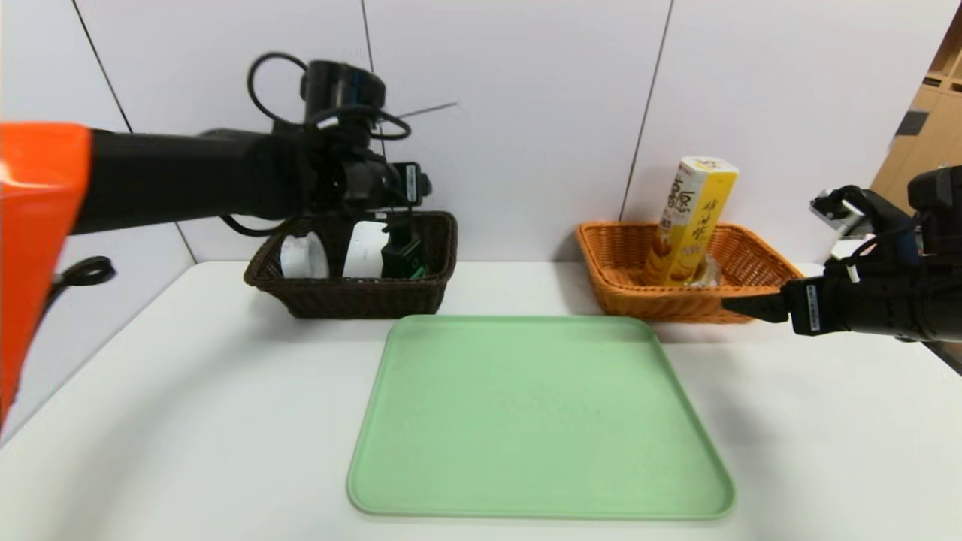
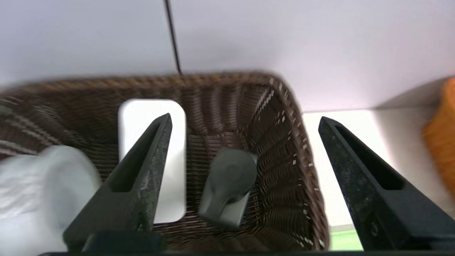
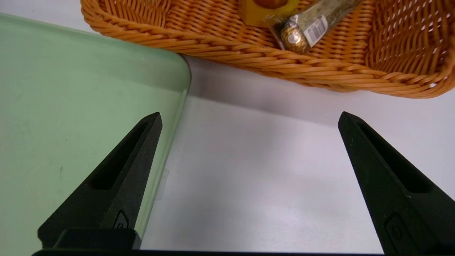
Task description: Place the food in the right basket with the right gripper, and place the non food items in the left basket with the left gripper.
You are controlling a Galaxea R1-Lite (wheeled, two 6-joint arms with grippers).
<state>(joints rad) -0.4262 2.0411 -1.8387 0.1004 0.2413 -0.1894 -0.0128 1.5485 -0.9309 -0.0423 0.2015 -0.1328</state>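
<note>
On the white bench (image 1: 188, 421), your head view partly hides what the left wrist view reveals: the dark brown wicker basket (image 2: 280, 149) holds the flat white case (image 2: 174, 149) and black pump bottle (image 2: 227, 185). Above it, the left claw (image 2: 245, 124) gapes wide, empty. The right claw (image 3: 249, 119) hovers level, wide, before the orange-tan wicker basket (image 3: 249, 53) containing the gold-wrapped chocolate pack (image 3: 302, 30).

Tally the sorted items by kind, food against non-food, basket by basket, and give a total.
Food, in the orange-tan basket: 2 (yellow snack box, chocolate snack pack)
Non-food, in the dark brown basket: 3 (white ribbed container, flat white case, black pump bottle)
Total: 5
</note>
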